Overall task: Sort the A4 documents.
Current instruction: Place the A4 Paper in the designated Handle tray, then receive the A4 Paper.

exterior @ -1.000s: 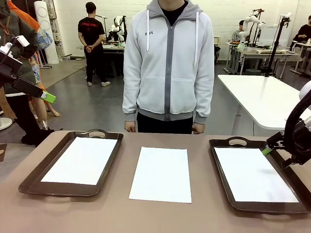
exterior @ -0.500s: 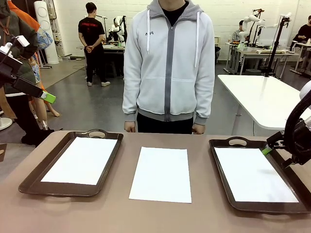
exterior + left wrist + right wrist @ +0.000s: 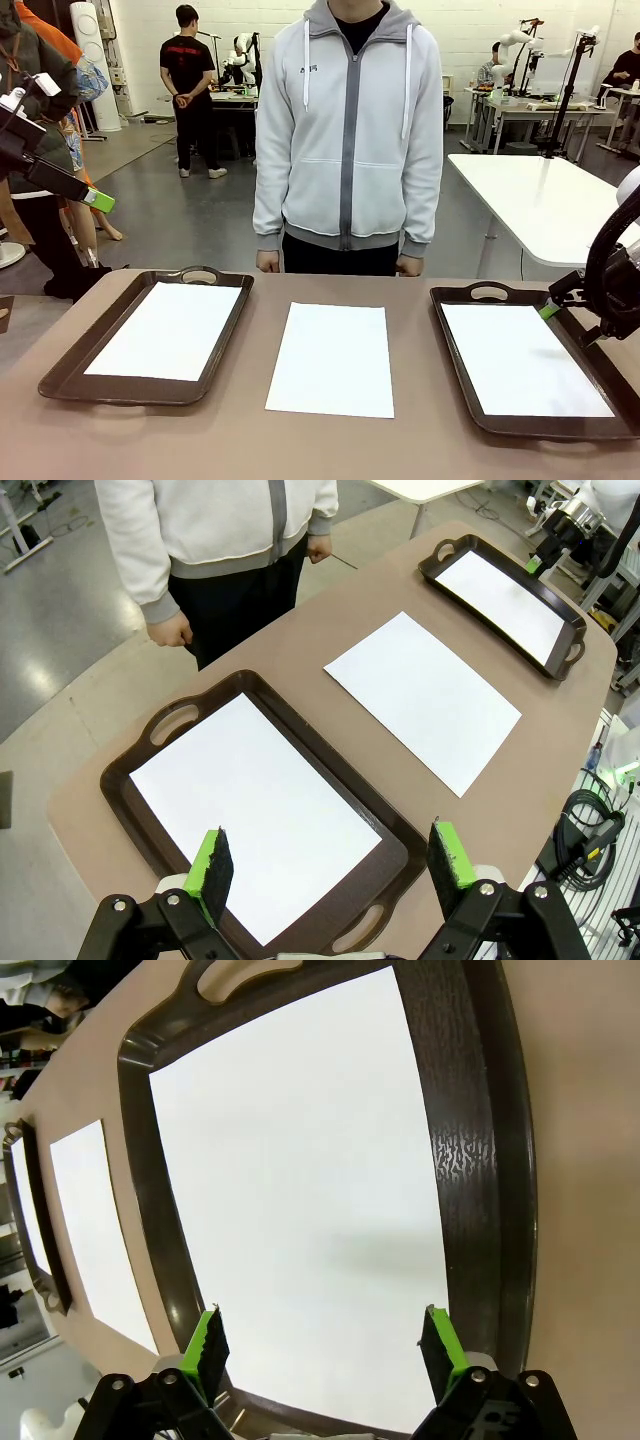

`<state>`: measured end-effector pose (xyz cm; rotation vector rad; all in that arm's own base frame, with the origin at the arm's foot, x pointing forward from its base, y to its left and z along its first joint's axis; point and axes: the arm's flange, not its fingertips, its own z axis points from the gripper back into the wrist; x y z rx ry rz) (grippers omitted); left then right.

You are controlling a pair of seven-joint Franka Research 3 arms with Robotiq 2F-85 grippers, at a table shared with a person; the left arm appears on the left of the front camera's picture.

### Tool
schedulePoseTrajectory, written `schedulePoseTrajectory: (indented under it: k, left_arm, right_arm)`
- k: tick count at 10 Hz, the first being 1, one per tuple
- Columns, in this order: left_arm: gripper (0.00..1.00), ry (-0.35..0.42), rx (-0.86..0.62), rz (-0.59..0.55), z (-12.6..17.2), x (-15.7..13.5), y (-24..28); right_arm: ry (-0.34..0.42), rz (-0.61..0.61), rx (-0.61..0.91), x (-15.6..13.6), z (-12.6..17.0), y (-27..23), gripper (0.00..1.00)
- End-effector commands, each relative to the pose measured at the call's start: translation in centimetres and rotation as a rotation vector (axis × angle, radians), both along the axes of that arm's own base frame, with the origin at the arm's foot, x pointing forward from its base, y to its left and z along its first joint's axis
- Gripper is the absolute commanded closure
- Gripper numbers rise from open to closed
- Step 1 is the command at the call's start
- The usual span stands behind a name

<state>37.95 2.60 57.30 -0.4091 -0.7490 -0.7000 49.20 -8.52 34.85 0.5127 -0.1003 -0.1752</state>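
Three blank white A4 documents show. One sheet (image 3: 170,330) lies in the left dark brown tray (image 3: 60,370), one (image 3: 335,358) lies bare on the table's middle, and one (image 3: 520,358) lies in the right tray (image 3: 450,350). My left gripper (image 3: 98,200) hangs high at the far left; in its wrist view it (image 3: 330,860) stands open above the left tray's sheet (image 3: 260,810), holding nothing. My right gripper (image 3: 552,305) hovers over the right tray's far right rim; in its wrist view it (image 3: 325,1345) is open just above that sheet (image 3: 300,1190).
A person in a white zip hoodie stands at the table's far edge, hands (image 3: 267,262) hanging by the rim. The brown table (image 3: 330,450) has bare strips between the trays and the middle sheet. A white table (image 3: 550,200) stands behind on the right.
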Motion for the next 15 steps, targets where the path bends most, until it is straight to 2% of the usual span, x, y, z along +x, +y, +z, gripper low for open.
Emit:
schedulePoseTrajectory:
  k: [1, 9, 10, 11, 12, 15]
  left_arm:
    - [0.0, -0.006, 0.013, -0.007, -0.2, 0.0, 0.0]
    - [0.0, -0.006, 0.013, -0.007, -0.2, 0.0, 0.0]
    - [0.0, -0.006, 0.013, -0.007, -0.2, 0.0, 0.0]
    - [0.0, -0.006, 0.013, -0.007, -0.2, 0.0, 0.0]
    - [0.0, -0.006, 0.013, -0.007, -0.2, 0.0, 0.0]
    - [0.0, -0.006, 0.013, -0.007, -0.2, 0.0, 0.0]
  right_arm:
    - [-0.002, 0.005, -0.001, 0.0, -0.1, -0.1, 0.0]
    - [0.0, 0.0, 0.0, 0.0, 0.0, 0.0, 0.0]
    - [-0.103, 0.037, -0.027, -2.6, 1.3, 1.3, 0.0]
    - [-0.26, 0.141, -0.057, -5.2, 4.5, 3.5, 0.0]
    - [-0.371, 0.31, 0.04, -7.5, 7.5, 5.7, 0.0]
    - [-0.607, 0.534, 0.05, -10.5, 13.9, 11.1, 0.0]
